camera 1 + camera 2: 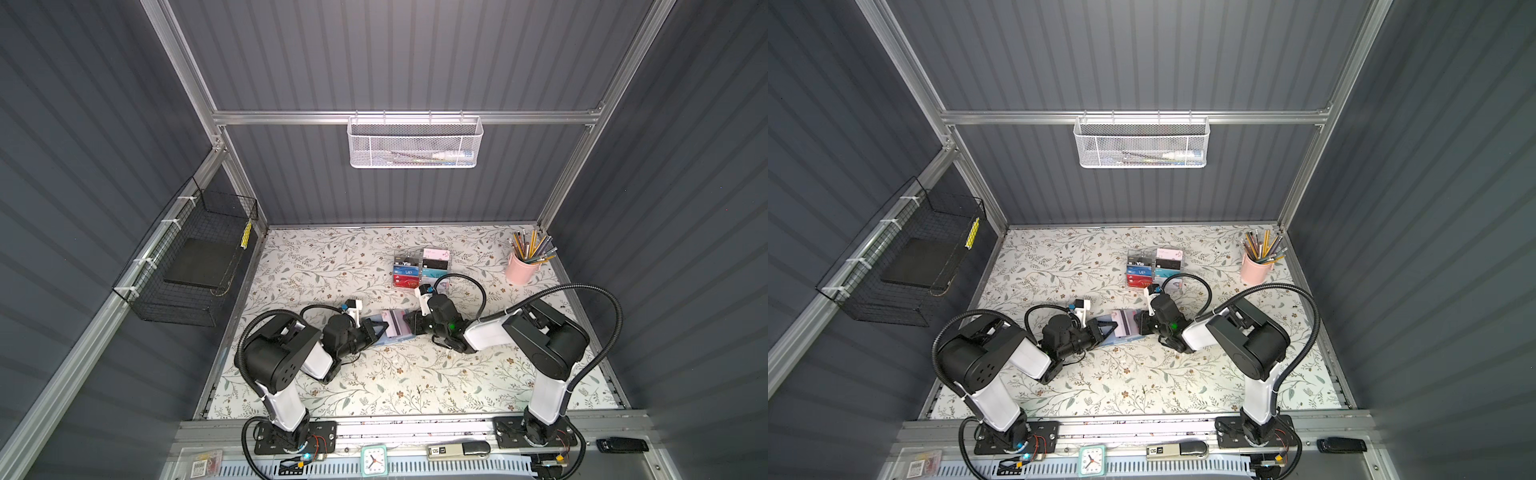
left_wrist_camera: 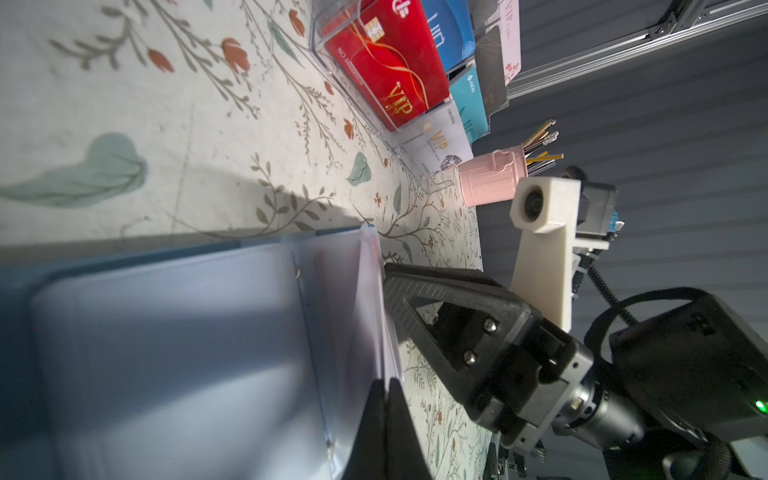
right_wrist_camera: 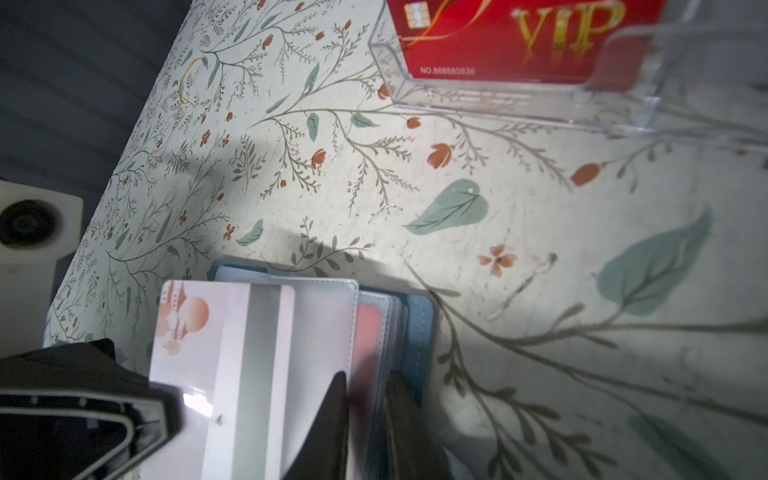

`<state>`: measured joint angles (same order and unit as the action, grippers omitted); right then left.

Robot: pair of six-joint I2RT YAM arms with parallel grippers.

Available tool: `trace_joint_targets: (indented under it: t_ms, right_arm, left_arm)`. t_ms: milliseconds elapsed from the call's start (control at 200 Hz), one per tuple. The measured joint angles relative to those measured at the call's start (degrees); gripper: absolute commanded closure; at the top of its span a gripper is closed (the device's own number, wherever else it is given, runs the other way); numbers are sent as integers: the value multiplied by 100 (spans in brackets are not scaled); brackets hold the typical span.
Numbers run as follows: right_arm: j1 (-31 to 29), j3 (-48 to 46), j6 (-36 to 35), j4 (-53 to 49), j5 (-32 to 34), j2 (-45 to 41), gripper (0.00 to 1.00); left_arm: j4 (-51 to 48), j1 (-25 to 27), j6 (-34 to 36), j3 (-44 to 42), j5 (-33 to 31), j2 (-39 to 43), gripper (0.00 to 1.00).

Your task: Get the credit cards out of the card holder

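We see the floral tabletop (image 1: 374, 386) spread across the floor of the cell. A clear acrylic rack (image 3: 615, 112) of cards stands toward its far side, at about one o'clock from the middle in both top views.

The slate-blue card holder (image 1: 395, 340) lies open close to the middle of the tabletop, directly between the two arms. A pink pencil cup (image 1: 519, 270) sits well apart from it, out at two o'clock.

The left gripper (image 1: 384, 329) reaches in from the holder's nine o'clock side. In the left wrist view its fingertips are pressed together on a thin pale sheet seen edge-on, which we take to be the white card. The right gripper (image 3: 365, 399) comes from three o'clock, and its jaws are clamped on the card holder's clear sleeves (image 3: 324, 324).

The white card (image 3: 232, 353), with its dark stripe and an orange print at one corner, juts partway out of a sleeve toward nine o'clock. The red card (image 3: 368, 328) sits inside a sleeve just behind it, blurred between the right fingertips.
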<state>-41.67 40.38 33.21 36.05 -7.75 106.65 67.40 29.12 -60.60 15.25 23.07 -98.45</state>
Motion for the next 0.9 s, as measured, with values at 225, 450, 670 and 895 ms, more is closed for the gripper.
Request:
trace_joint_targets:
  t_ms: [225, 450, 670, 895]
  right_arm:
    - [44, -39, -28, -114, -31, -87, 76]
    - [66, -50, -131, -472, -63, -293, 71]
    - [83, -50, -243, -1034, -48, -599, 65]
    - [107, -42, -326, -1392, -42, -1036, 57]
  left_arm:
    - [-946, -24, 315, 13, -107, 671, 100]
    - [-1858, -26, 684, 133, -245, 1296, 100]
    - [-2697, -24, 944, 435, -450, 1825, 100]
    - [-2964, -26, 1025, 693, -553, 2022, 100]
